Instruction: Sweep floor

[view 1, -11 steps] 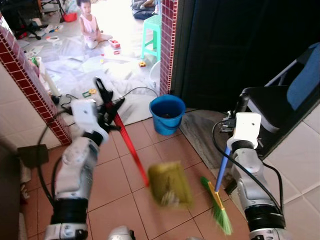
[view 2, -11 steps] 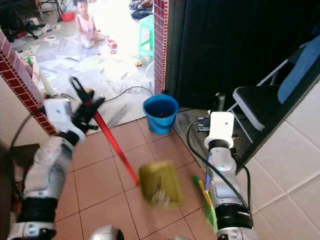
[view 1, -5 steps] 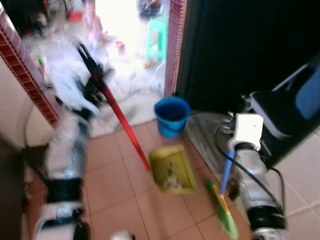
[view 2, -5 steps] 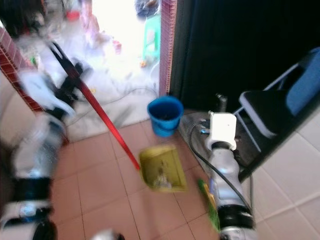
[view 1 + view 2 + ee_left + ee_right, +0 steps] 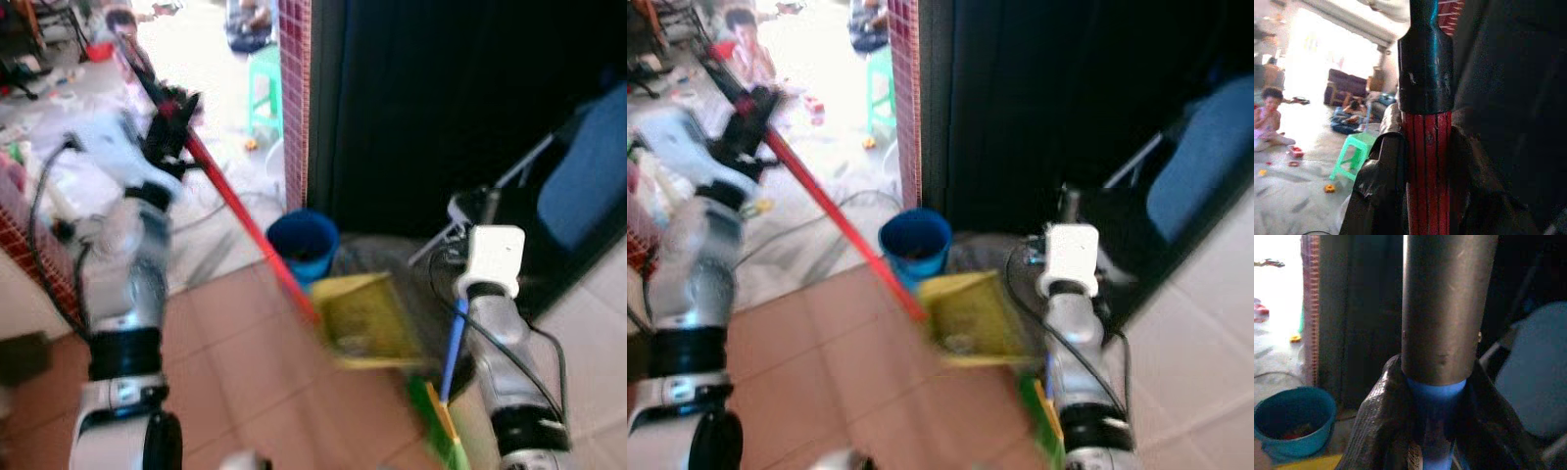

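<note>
Since a second ago the yellow dustpan has risen and swung toward the blue bucket — the camera also turned, so the picture is blurred. I judge the collected dirt is about to be emptied. Left gripper is clamped on the red ribbed handle with its black glossy cap; right gripper is closed around the smooth blue broom pole, green bristles low by the terracotta tile floor — a child sits far behind

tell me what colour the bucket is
Blue bucket, clearest in the right wrist view.
</note>
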Robot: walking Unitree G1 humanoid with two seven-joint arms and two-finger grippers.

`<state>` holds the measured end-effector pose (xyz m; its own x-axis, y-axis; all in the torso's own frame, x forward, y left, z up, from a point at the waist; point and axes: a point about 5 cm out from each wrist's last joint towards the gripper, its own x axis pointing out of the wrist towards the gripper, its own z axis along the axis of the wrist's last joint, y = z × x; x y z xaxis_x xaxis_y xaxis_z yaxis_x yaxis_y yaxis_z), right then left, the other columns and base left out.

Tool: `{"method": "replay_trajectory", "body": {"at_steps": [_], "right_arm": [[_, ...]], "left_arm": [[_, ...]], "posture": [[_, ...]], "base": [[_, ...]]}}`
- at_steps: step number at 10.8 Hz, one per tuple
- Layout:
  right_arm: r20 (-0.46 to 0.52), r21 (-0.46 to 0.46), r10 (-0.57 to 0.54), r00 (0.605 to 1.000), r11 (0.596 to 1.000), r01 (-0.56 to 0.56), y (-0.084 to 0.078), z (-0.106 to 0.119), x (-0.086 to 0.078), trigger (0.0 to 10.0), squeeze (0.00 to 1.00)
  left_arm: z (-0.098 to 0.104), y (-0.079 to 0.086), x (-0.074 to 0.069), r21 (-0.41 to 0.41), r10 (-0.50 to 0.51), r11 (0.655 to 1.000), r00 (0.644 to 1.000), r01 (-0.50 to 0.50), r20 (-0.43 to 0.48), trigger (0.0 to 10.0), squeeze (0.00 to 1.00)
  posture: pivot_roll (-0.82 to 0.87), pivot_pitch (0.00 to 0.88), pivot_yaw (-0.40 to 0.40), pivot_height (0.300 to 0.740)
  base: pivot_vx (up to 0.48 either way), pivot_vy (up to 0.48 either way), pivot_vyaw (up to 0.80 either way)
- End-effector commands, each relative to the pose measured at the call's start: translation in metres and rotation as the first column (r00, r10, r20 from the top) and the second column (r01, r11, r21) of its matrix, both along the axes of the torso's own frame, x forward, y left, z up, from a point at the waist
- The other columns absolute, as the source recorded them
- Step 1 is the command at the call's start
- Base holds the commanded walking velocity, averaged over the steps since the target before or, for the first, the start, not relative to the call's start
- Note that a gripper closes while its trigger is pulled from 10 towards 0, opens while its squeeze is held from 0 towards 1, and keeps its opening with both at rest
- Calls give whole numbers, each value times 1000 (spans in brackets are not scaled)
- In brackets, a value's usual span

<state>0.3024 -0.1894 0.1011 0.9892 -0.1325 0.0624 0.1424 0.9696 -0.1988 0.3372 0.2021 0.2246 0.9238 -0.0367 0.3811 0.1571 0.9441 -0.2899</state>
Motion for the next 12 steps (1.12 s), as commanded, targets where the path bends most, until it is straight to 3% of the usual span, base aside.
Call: {"method": "replay_trajectory", "body": {"at_steps": [1, 12], "right_arm": [[34, -12, -15, 999, 1000, 16, -7, 7, 1, 10000, 0], [20, -26, -4, 1000, 1000, 5, -8, 1, 0, 10000, 0]], "left_arm": [[27, 0, 0, 30, 21, 999, 995, -24, 102, 10000, 0], [56, 36, 6, 91, 203, 970, 957, -225, 205, 10000, 0]], "posture": [[-75, 0, 8, 740], [-77, 0, 0, 740]], "base": [[431, 0, 0], [423, 28, 0]]}}
